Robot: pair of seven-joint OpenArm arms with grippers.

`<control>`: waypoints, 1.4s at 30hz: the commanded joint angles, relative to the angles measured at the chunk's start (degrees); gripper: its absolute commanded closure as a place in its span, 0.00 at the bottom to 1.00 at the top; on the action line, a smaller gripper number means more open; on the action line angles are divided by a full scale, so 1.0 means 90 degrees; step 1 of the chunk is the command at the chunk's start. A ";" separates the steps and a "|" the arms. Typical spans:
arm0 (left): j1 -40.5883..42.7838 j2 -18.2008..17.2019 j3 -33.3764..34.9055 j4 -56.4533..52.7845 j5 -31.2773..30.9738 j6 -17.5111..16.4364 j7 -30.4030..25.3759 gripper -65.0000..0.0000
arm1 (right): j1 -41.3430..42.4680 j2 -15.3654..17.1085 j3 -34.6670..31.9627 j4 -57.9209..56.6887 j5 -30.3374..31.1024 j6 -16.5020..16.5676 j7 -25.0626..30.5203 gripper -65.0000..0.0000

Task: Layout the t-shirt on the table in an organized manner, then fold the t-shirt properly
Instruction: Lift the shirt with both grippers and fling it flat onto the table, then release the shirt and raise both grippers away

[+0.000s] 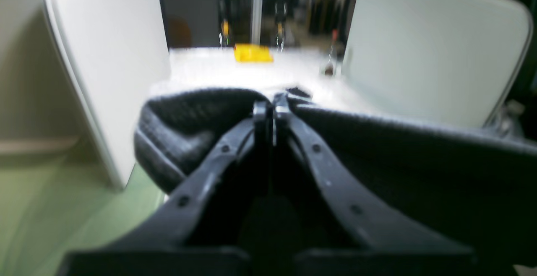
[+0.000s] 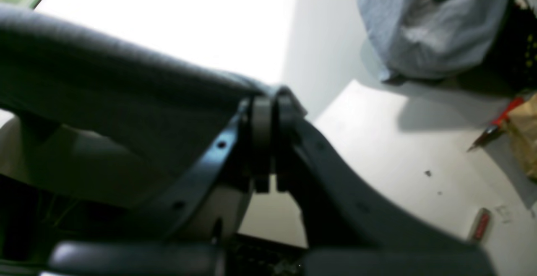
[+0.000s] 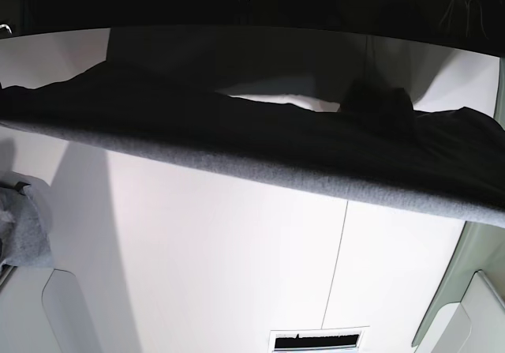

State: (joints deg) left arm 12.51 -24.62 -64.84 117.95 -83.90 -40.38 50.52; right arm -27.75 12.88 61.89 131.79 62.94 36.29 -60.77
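- Above the table (image 3: 237,250), the t-shirt (image 3: 260,159) hangs stretched as one long band, its lower edge running right across the base view and sloping down a little toward that view's right.
- The left gripper (image 1: 270,106) has its jaws pinched together on a fold of the shirt; cloth spreads away on both sides of the fingertips, more of it to the right in the left wrist view.
- The right gripper (image 2: 270,100) is likewise clamped on a shirt edge, with the cloth running off to the left in the right wrist view.
- So the shirt's long axis runs from one gripper to the other, and each arm holds its own end; neither is nearer to the whole.
- The shirt lies below and between the fingers, and the tabletop is well beneath it, bare and white with a thin seam.
- My judgement: the coming move is a lowering, and it turns on keeping the stretched edge level so the cloth lands flat.
- A lighter grey bundle (image 2: 432,24) sits near the table's edge, well apart from the shirt.
- No container shows in any view; a yellow object (image 1: 253,53) on the far tabletop is too blurred to name.
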 commanded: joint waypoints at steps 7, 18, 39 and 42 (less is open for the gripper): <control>-0.1270 -0.0551 0.2892 -0.1202 0.1851 0.0042 -0.1379 1.00 | 0.1037 0.0534 -0.0425 -0.0607 -0.1202 -0.0109 0.0792 1.00; -0.3376 -0.0359 0.6443 -0.5248 0.4714 0.0042 -0.3682 1.00 | 0.2635 0.0702 -0.2047 -0.3827 -0.2535 -0.0131 0.2001 1.00; -0.3640 -0.0046 0.6749 -0.6198 0.3844 0.0042 -0.1921 0.54 | 0.3725 0.0573 -0.2883 -0.5362 -0.2285 -0.0265 0.1445 0.41; -0.3242 -0.0393 0.6749 -0.5850 0.3645 0.0042 -0.1702 0.54 | 0.3551 0.0561 -0.2883 -0.5360 -0.2035 -0.0265 0.1056 0.41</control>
State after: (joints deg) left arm -15.51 -27.35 -3.77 64.47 -49.93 -39.46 36.05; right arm 3.55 16.97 35.70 82.59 43.11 33.36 -52.07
